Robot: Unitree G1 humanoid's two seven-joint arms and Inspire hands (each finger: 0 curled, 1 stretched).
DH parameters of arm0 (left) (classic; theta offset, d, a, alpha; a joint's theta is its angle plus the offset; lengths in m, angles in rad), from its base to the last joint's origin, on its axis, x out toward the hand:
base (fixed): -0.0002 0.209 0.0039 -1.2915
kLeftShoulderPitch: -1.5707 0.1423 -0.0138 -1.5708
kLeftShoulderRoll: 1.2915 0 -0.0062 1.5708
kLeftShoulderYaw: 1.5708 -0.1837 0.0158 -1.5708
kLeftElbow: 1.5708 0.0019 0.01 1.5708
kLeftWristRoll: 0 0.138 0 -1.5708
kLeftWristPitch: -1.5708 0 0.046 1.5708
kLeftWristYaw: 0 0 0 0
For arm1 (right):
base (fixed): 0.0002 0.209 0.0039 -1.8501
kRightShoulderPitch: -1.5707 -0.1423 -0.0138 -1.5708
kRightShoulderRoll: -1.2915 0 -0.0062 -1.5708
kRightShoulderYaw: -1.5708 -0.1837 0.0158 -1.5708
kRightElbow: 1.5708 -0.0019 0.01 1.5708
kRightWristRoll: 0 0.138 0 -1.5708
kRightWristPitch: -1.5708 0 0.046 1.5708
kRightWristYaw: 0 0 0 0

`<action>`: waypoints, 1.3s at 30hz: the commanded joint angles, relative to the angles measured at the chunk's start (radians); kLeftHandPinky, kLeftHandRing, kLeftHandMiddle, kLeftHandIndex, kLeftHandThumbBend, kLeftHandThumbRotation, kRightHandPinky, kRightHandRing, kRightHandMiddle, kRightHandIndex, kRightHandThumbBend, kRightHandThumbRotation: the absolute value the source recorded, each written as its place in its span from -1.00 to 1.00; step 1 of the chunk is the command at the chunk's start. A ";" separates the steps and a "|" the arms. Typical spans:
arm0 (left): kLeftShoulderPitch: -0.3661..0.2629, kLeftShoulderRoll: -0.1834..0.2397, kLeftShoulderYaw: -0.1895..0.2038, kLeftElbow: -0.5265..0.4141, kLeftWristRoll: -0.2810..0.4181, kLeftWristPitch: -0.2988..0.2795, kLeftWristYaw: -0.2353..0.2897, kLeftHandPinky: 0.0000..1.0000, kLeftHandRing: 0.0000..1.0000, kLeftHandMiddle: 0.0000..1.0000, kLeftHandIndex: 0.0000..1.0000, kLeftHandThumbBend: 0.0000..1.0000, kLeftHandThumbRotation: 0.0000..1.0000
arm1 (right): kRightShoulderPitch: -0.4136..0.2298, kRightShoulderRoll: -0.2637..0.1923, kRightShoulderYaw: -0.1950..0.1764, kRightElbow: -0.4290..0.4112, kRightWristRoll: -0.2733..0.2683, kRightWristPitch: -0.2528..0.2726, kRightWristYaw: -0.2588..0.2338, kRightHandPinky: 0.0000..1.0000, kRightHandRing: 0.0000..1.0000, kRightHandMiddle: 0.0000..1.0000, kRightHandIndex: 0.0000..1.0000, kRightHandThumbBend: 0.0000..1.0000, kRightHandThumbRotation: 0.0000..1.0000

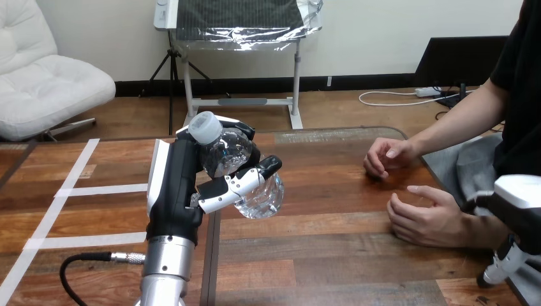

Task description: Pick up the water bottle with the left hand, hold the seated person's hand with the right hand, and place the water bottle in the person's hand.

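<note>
Fingers (237,185) of the left hand (177,185): curled round the water bottle (250,191), which is gripped about its middle. One black fingertip is seen over the bottle's right flank, and a white-shelled finger lies across its front.

Water bottle: clear, with a white cap (205,125). It is held tilted, cap to the upper left and base to the lower right. It is carried clear of the surface (319,255), over the left-centre part, and is well apart from both of the person's hands.

Left arm: the silver forearm (164,268) is raised from the view's bottom edge, with the hand's back turned to the left and its thumb side toward the camera.

Right hand (518,220): seen at the view's right edge, low, just beside the wrist of the person's nearer hand (424,218). Whether the two touch cannot be told. The hand is open.

Person's nearer hand: laid on the surface near its right edge, loosely open, nothing in it.

Person's farther hand (386,156): rested on the surface beyond the nearer one, loosely curled, nothing in it.

Strips of white tape (96,190) are noted on the surface at the left.
</note>
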 commanded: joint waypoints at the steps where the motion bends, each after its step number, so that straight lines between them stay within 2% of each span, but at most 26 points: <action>1: -0.049 -0.006 0.018 -0.052 -0.011 -0.026 0.004 -0.26 -0.16 -0.08 -0.03 0.26 -1.00 | -0.109 -0.038 0.031 0.044 -0.016 -0.007 0.002 0.75 0.84 0.82 0.72 0.62 -0.92; 11: -0.047 -0.004 0.020 -0.057 -0.009 -0.024 0.004 -0.27 -0.17 -0.08 -0.03 0.25 -1.00 | -0.150 -0.043 0.083 0.110 -0.035 -0.023 0.007 0.75 0.84 0.82 0.71 0.58 -0.96; 25: -0.044 -0.003 0.021 -0.062 -0.010 -0.024 0.002 -0.26 -0.16 -0.07 -0.02 0.25 -1.00 | -0.214 -0.034 0.144 0.235 -0.048 -0.061 -0.030 0.64 0.80 0.79 0.70 0.56 -0.95; 31: -0.042 -0.002 0.022 -0.064 -0.008 -0.022 0.003 -0.26 -0.16 -0.07 -0.02 0.26 -1.00 | -0.249 -0.026 0.171 0.290 -0.050 -0.067 -0.029 0.65 0.82 0.80 0.72 0.55 -0.91; 39: -0.042 -0.001 0.022 -0.063 -0.003 -0.028 0.005 -0.26 -0.16 -0.07 -0.02 0.26 -1.00 | -0.284 -0.012 0.198 0.363 -0.042 -0.084 -0.066 0.65 0.81 0.80 0.71 0.55 -0.90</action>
